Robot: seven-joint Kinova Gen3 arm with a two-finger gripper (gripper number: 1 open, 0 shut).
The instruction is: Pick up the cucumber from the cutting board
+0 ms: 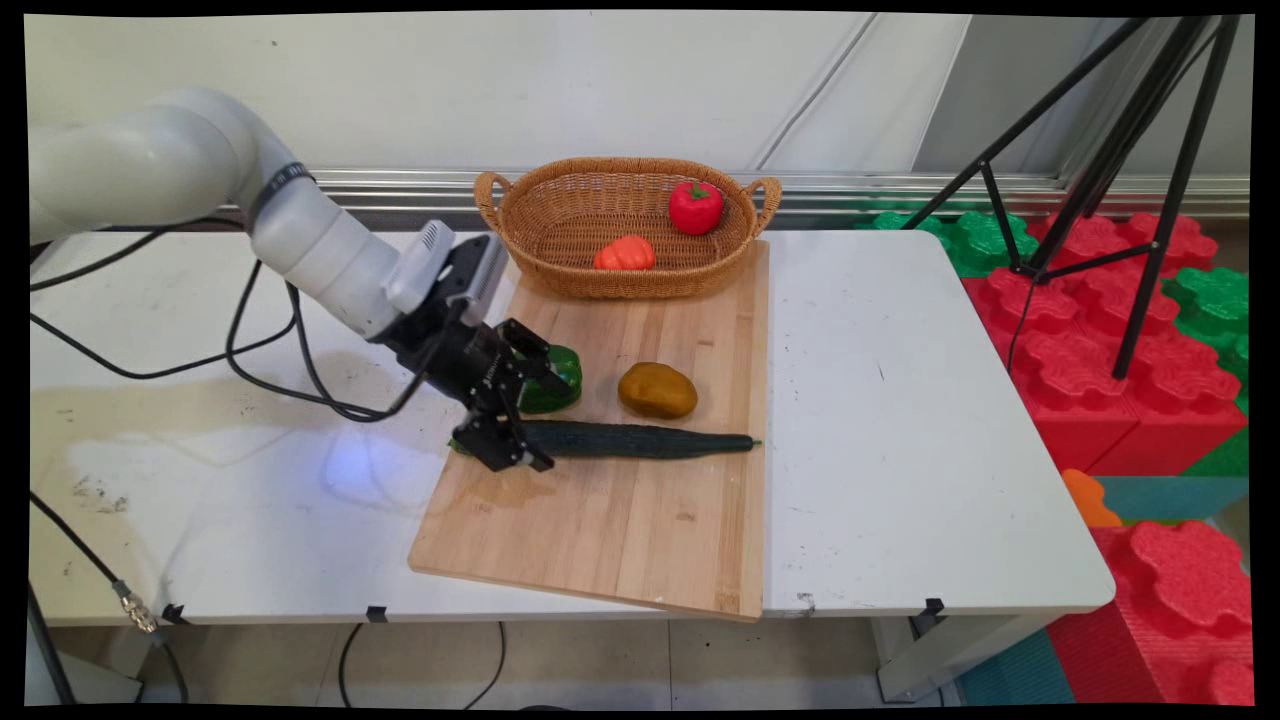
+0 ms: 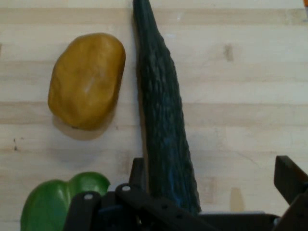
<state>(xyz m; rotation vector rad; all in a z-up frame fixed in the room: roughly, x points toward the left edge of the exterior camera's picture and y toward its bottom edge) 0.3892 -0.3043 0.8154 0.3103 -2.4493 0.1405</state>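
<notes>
The tool (image 1: pixel 512 425) hangs low over the wooden cutting board (image 1: pixel 640 540), its fingers spread wide on either side of the thick end of the dark green cucumber (image 1: pixel 640 440). In the hand view one finger (image 2: pixel 137 175) sits just beside the cucumber (image 2: pixel 163 120) while the other stands well apart from it, so nothing is pinched. The cucumber lies flat on the board. Just beside it rest a brown potato (image 1: pixel 657 390) and a green pepper (image 1: pixel 555 385). At the board's far end stands a wicker basket (image 1: pixel 560 260) on the white surface (image 1: pixel 900 400), holding a red fruit (image 1: pixel 695 207) and an orange one (image 1: pixel 625 254).
</notes>
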